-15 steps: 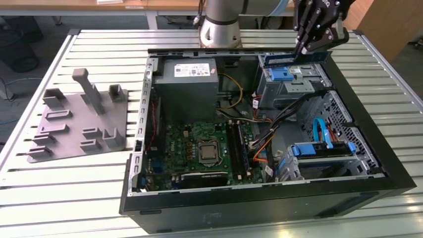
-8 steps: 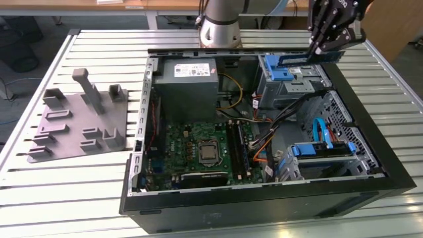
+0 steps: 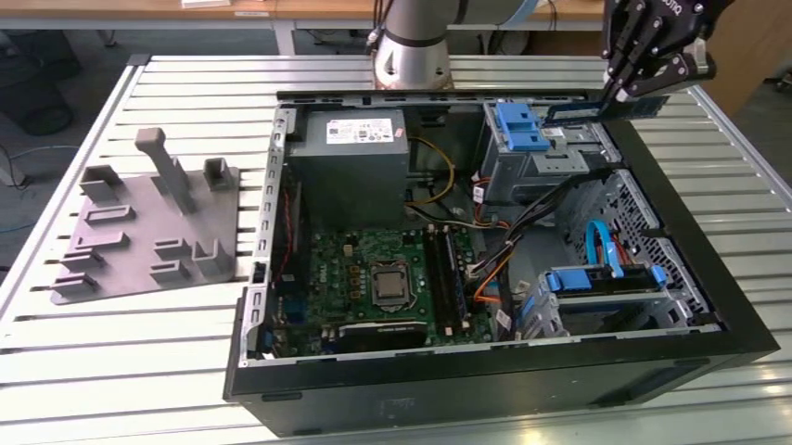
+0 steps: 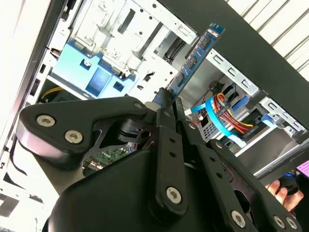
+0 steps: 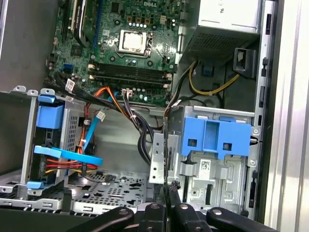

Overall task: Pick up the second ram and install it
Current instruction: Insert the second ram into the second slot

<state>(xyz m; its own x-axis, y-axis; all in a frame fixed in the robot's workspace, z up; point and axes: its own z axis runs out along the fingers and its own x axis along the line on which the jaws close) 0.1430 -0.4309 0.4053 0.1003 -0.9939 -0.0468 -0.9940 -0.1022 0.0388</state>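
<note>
The second ram point(image 3: 581, 109) is a thin dark stick held level above the back right corner of the open computer case point(image 3: 693, 278). My gripper point(image 3: 628, 93) is shut on the middle of it. In the second wrist view the ram point(image 4: 194, 57) juts out from between the black fingers point(image 4: 164, 104), its chips showing. In the first wrist view the stick point(image 5: 165, 145) is seen edge-on, rising from the gripper point(image 5: 167, 200) over the blue drive bracket point(image 5: 215, 135). The long black memory slots point(image 3: 448, 276) point(image 5: 128, 73) lie beside the CPU socket point(image 3: 391, 284) point(image 5: 133, 41), far below the stick.
A gray plastic holder point(image 3: 148, 232) with upright blocks sits on the slatted table at the exterior view's left. Inside the case are the power supply point(image 3: 352, 153), blue drive brackets point(image 3: 517, 125) point(image 3: 594, 278) and loose cables point(image 3: 520, 222). The arm's base point(image 3: 415, 46) stands behind the case.
</note>
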